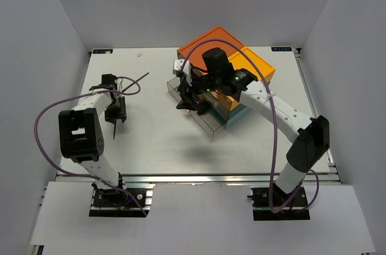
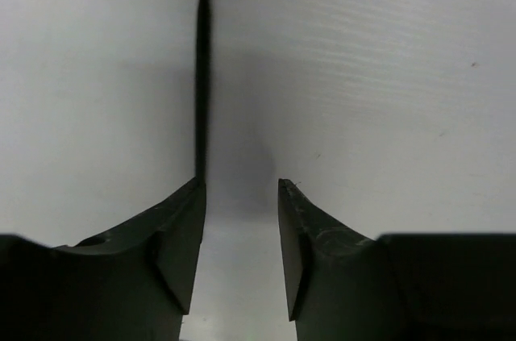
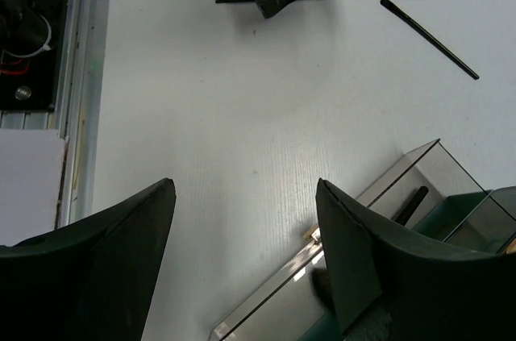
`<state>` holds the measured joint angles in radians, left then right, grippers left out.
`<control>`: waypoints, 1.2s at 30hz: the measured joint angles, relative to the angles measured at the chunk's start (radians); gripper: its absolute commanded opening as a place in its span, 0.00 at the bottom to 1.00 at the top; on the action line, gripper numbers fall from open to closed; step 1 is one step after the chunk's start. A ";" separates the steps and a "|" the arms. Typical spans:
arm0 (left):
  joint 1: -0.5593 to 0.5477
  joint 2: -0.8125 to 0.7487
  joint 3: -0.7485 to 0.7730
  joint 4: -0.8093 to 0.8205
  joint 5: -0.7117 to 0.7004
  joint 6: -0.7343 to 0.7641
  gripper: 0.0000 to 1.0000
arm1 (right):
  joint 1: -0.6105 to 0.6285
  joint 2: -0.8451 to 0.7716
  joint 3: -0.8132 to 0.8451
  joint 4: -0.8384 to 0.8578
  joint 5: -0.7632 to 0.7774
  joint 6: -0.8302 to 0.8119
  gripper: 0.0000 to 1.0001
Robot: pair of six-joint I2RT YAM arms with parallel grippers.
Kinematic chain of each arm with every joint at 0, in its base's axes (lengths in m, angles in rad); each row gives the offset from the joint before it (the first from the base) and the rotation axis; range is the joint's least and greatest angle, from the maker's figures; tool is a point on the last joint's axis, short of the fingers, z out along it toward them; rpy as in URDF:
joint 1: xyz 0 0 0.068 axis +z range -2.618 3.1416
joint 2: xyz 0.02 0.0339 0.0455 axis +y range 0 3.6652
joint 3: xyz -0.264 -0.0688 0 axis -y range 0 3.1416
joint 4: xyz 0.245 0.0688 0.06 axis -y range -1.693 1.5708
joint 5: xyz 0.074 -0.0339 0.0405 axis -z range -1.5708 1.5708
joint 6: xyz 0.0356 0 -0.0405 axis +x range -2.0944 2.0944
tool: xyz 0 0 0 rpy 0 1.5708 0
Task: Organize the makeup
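Black stick [image 2: 201, 75] lies flat on the table [image 2: 379, 75], hugging the inner edge of one finger. The left gripper [image 2: 240, 188] stands part open, pinching nothing. My call: shift sideways so the stick sits mid-gap, go right down to the surface, then squeeze firmly, because it's thin and could slip. The right gripper [image 3: 246, 188] hangs spread wide and empty by the clear tray [image 3: 399, 168], where one dark brush [image 3: 414, 202] lies. The stick's near end is hidden behind the finger, and the tray's far side is cut off.
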<state>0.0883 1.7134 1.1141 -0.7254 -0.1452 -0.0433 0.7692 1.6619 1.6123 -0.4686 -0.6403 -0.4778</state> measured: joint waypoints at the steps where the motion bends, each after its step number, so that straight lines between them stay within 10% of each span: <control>1: 0.002 0.013 -0.001 0.013 0.026 0.002 0.50 | -0.003 0.015 0.014 -0.002 0.002 0.002 0.76; 20: 0.073 0.092 0.092 0.066 0.133 0.029 0.50 | -0.010 0.023 -0.025 0.023 0.017 0.056 0.77; 36: 0.076 0.130 0.058 0.072 0.011 0.070 0.14 | -0.010 0.001 -0.068 0.047 0.034 0.066 0.77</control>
<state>0.1646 1.8435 1.1725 -0.6529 -0.1341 0.0265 0.7597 1.6630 1.5444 -0.4221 -0.6067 -0.4114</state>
